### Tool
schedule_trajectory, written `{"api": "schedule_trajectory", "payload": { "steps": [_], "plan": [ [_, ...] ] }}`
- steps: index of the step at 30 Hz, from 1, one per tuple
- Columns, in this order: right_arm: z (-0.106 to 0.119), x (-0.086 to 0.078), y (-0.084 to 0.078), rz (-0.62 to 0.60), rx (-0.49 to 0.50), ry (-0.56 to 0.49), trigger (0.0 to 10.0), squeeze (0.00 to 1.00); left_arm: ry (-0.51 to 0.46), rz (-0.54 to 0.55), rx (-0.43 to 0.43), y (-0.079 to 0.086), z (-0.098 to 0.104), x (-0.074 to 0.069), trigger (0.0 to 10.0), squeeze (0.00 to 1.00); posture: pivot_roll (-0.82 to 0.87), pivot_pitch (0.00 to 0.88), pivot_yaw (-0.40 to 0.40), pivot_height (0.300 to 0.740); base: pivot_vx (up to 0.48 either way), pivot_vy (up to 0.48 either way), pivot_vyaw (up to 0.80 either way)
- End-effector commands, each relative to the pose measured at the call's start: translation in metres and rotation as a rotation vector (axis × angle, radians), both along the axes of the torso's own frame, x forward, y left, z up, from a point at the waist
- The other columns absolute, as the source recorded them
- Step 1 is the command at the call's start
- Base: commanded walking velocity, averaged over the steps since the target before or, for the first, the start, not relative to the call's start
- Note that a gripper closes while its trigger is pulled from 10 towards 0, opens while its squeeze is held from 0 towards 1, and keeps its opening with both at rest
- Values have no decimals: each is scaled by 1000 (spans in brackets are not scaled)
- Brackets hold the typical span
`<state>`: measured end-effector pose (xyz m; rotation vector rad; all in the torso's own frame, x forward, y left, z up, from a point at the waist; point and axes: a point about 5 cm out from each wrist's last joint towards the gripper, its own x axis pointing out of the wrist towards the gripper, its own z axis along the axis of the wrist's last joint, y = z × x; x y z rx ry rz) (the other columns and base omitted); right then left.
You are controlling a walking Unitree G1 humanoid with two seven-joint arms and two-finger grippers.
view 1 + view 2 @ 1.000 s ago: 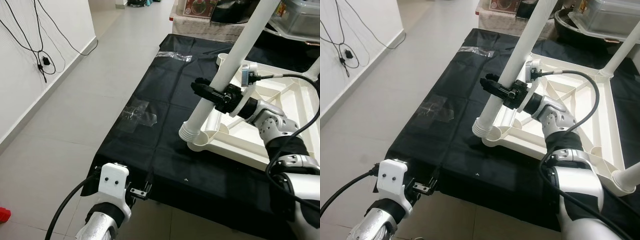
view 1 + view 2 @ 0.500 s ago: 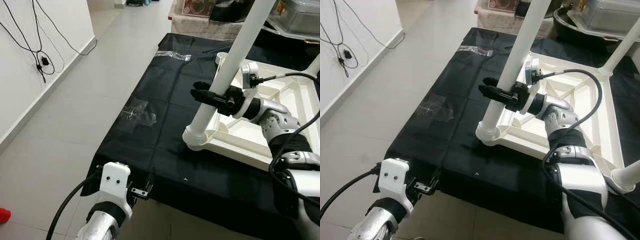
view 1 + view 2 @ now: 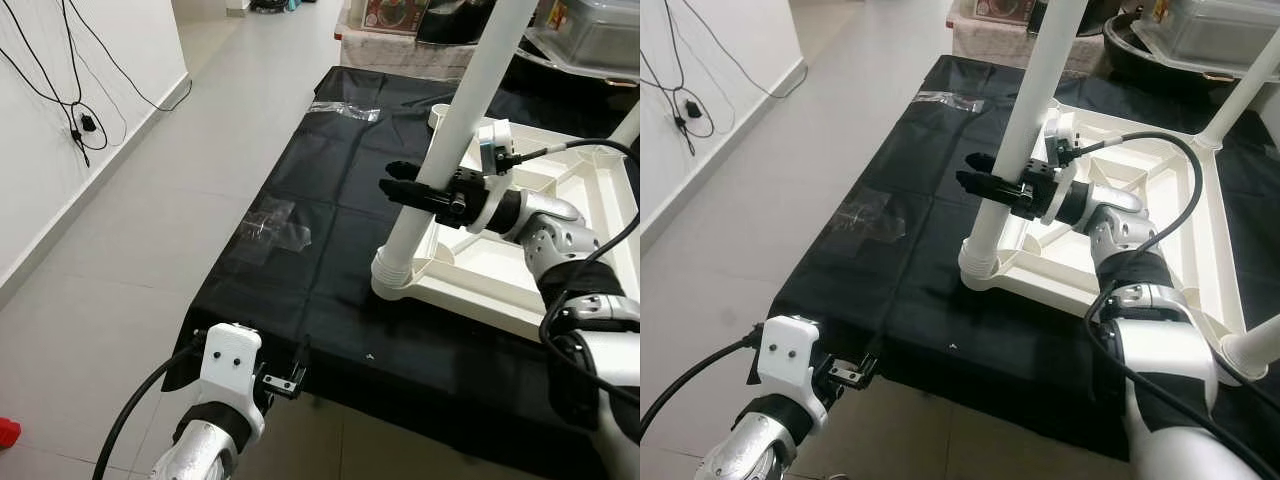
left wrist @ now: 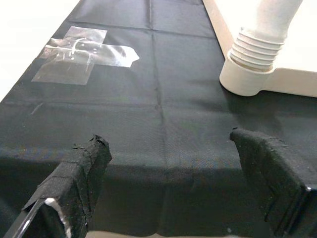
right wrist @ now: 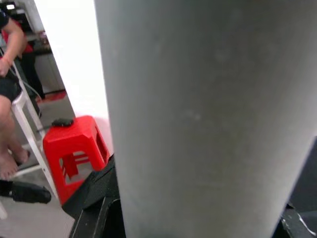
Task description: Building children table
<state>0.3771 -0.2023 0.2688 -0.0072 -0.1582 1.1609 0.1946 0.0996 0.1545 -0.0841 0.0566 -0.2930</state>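
Note:
A white plastic table top (image 3: 470, 300) lies upside down on a black cloth (image 3: 330, 200). One white leg (image 3: 472, 85) stands in its near left corner socket (image 4: 247, 82), leaning slightly, its ribbed end showing above the socket. My right gripper (image 3: 402, 187) is shut on this leg about a third of the way up; the leg (image 5: 208, 114) looms close in the right wrist view. My left gripper (image 4: 171, 141) hangs open over the cloth's front edge, holding nothing. A second leg (image 3: 1240, 85) rises at the far right corner, a third (image 3: 1255, 345) at the near right.
A clear tape patch (image 3: 280, 225) lies on the cloth left of the table top. Cables (image 3: 85, 125) hang on the left wall. A round socket (image 3: 441, 115) shows at the far left corner. A red stool (image 5: 74, 146) and a seated person (image 5: 10, 74) are nearby.
The leg's ribbed end has moved to the corner socket and the leg stands steeper. My right gripper stayed shut on it. The left arm has not moved.

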Motion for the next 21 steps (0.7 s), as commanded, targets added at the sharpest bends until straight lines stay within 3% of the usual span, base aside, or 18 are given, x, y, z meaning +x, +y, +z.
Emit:
{"api": "schedule_trajectory", "payload": {
  "steps": [1,10,18,21],
  "plan": [
    [-10,0,0,-6,-51,25,10000,0,10,4,11,0,-1,-2,10000,0,124,202,-53,740,0,0,0],
    [-12,3,3,-45,-56,19,10000,0,10,5,10,-1,0,-3,10000,0,127,210,-51,740,0,0,0],
    [-25,-8,17,214,6,92,10000,0,16,5,11,0,0,-4,10000,0,128,220,-50,740,0,0,0],
    [-31,-10,23,256,7,105,10000,0,17,4,12,0,0,-5,10000,0,134,223,-51,740,0,0,0]
  ]
}}
